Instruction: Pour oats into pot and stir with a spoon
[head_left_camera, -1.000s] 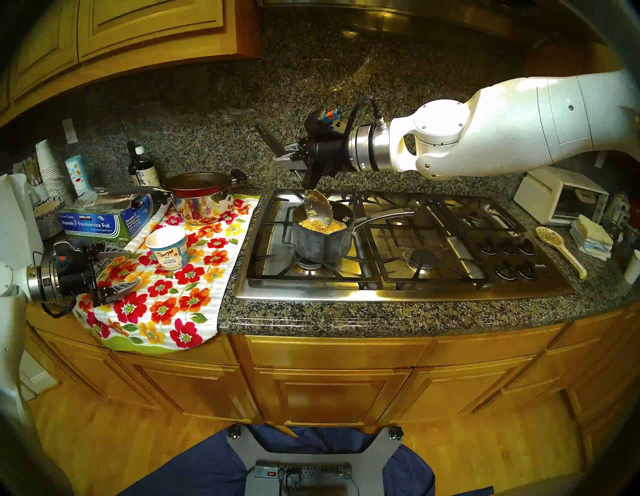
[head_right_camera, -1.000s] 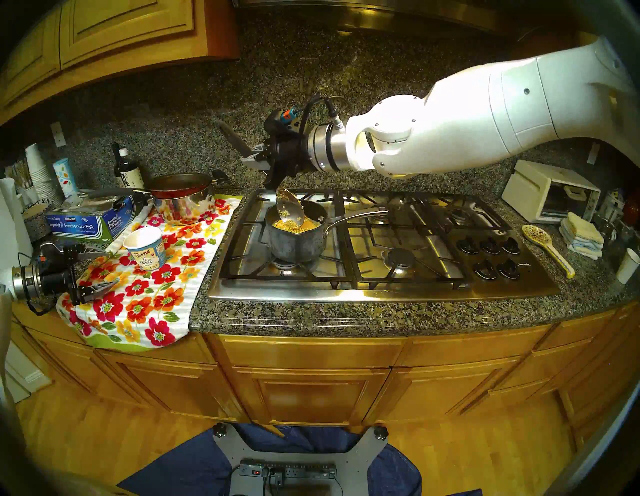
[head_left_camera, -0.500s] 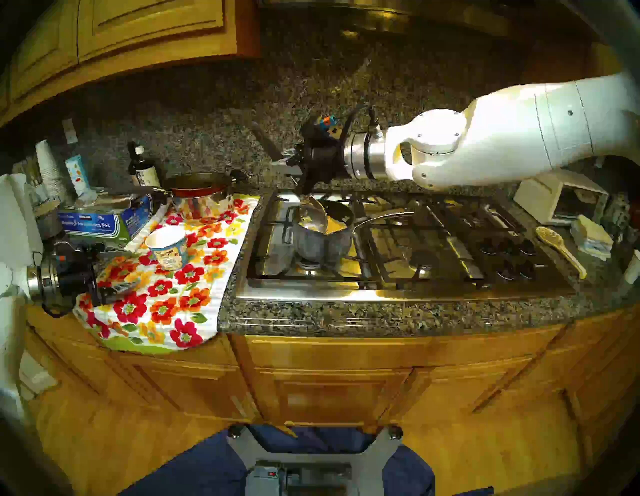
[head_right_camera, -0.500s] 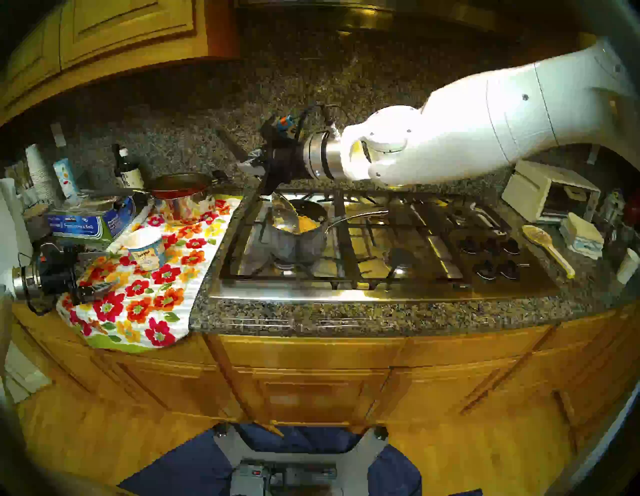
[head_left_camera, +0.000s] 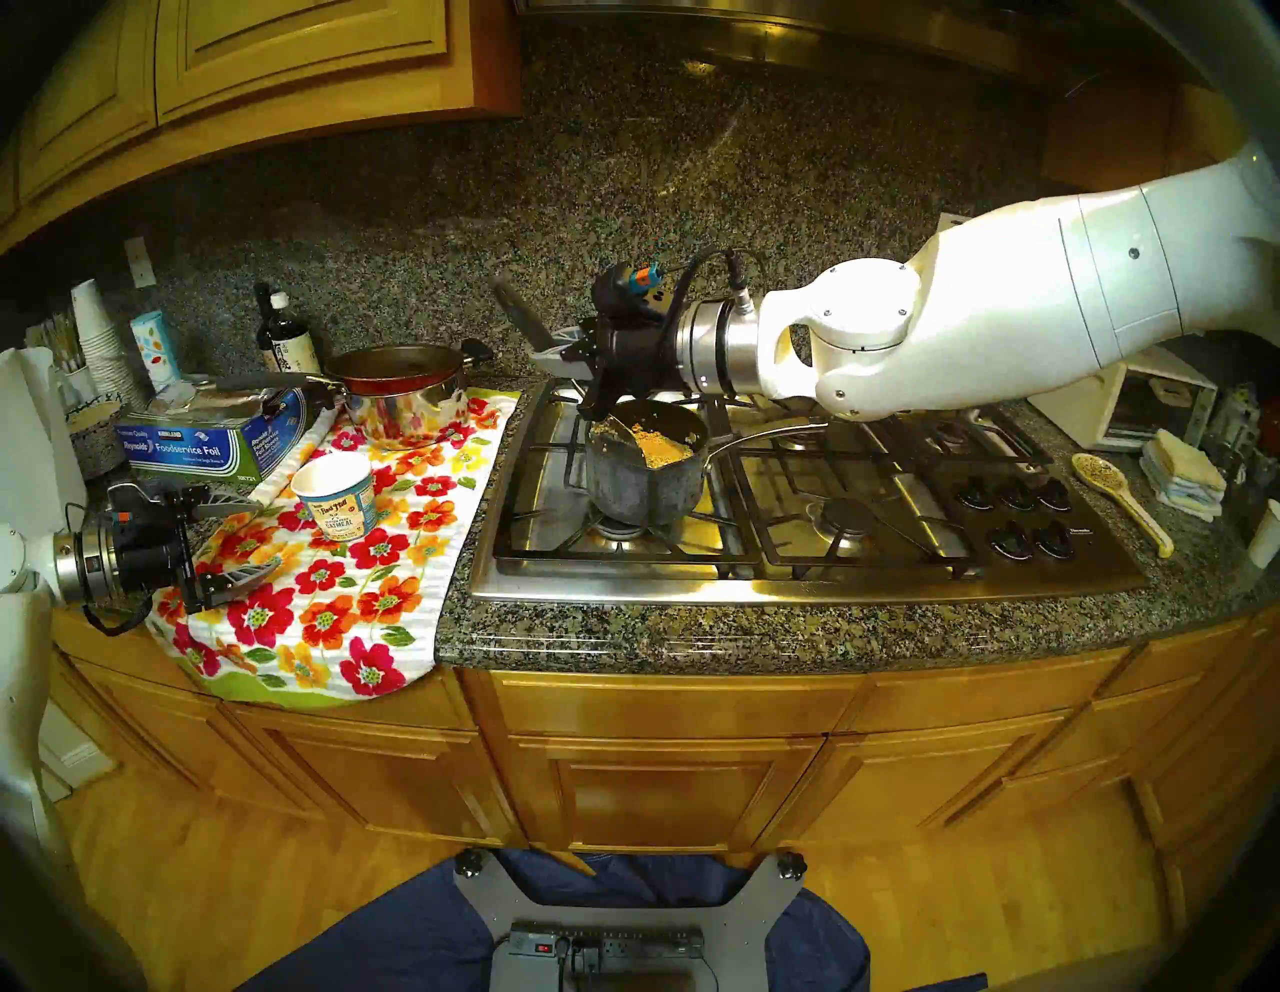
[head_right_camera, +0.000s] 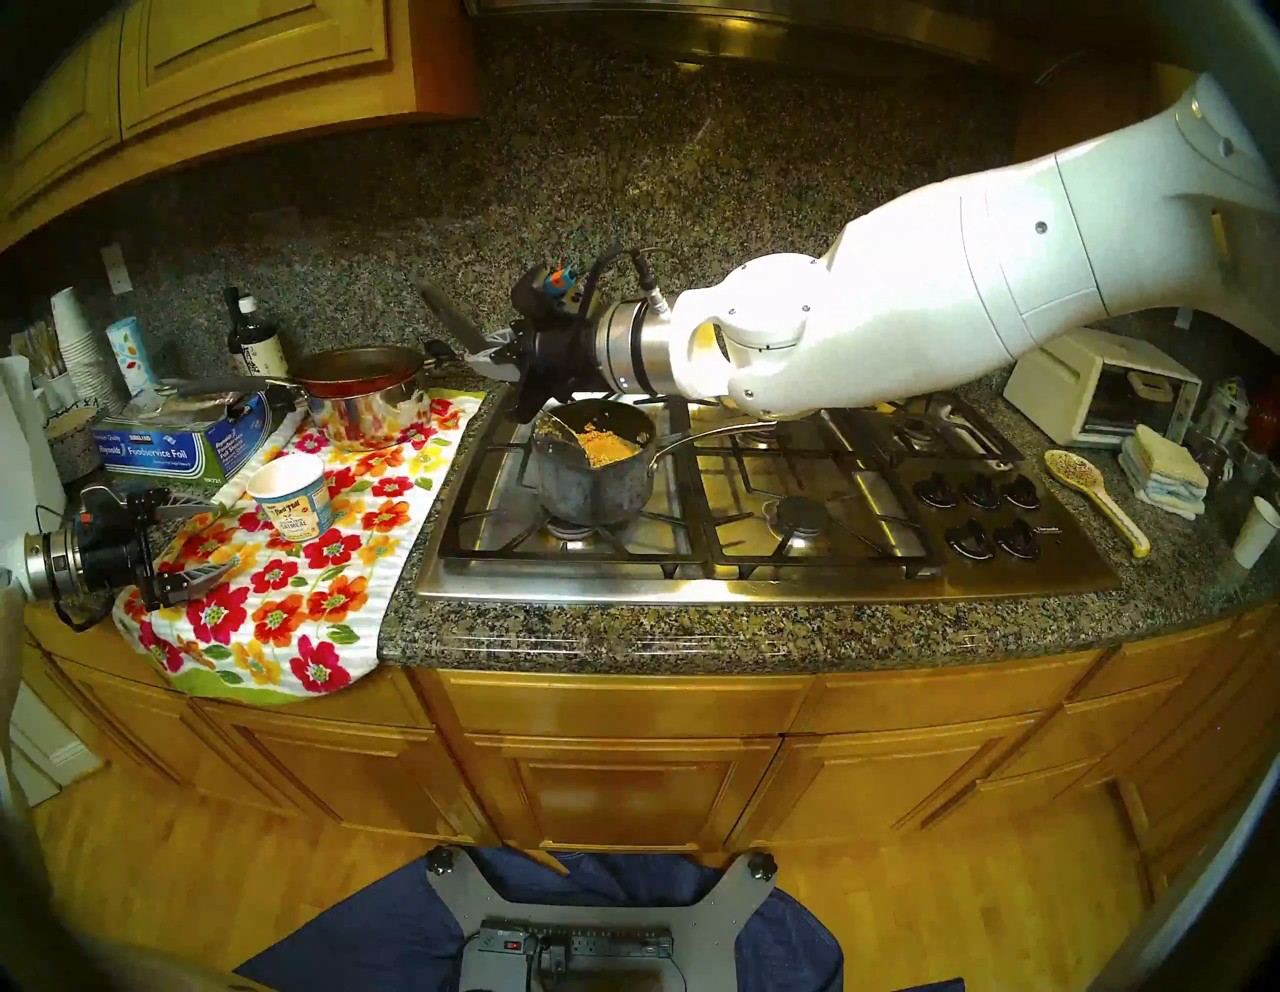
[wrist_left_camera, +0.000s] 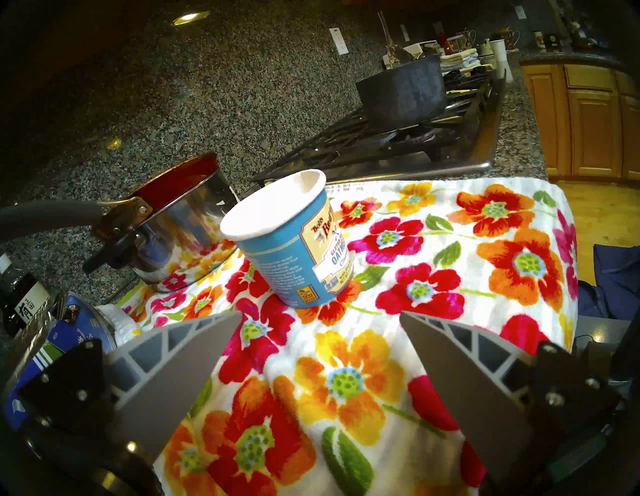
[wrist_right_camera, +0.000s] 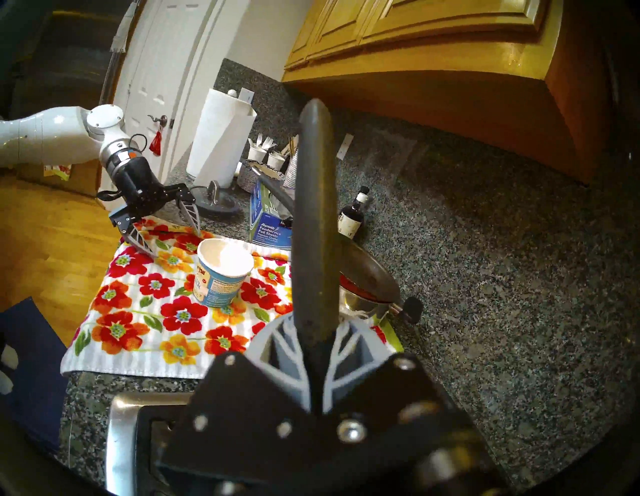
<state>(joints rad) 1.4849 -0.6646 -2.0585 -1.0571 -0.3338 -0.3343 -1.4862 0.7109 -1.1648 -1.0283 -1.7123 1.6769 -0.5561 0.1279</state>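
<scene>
Stirring step: right gripper (wrist_right_camera: 317, 350) clamped on spoon (head_left_camera: 613, 433), bowl down among oats (head_left_camera: 661, 447) in pot (head_left_camera: 644, 485) on stove's left burner. Left gripper (wrist_left_camera: 320, 332) spread, empty. Next, circling without tipping pot.

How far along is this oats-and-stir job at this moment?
Pouring looks done: the oats lie in the saucepan and the oatmeal cup stands upright on the floral towel. In hand: the right gripper is shut on the spoon, its bowl in the pan. The left gripper is open. Stirring remains.
</scene>
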